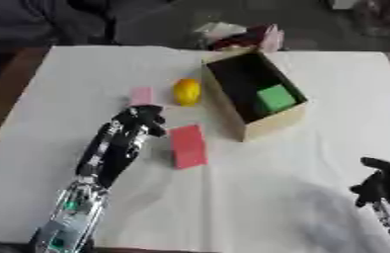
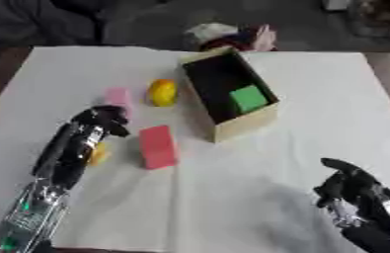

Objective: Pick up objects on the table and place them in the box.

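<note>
Left eye view: my left robot hand [image 1: 137, 126], fingers curled on nothing, sits left of centre beside the flat red rectangular block [image 1: 187, 146]. It looks rigid and light; I'd pinch its long edges. Above lie a pale pink block [image 1: 141, 95] and a smooth yellow lemon-shaped fruit [image 1: 187, 91], likely slippery. The open wooden box [image 1: 271, 126], upper centre, holds a green cube [image 1: 275, 98]. White-covered bench [image 1: 232, 207]; right robot hand [image 2: 346, 190] idles lower right, curled.

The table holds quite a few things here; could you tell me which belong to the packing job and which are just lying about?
Belonging to the job:
box
green block, already in the box
yellow round object
pink block
red block
small yellow thing by the left hand

Just lying about:
heap of pink and white items beyond the box
</note>
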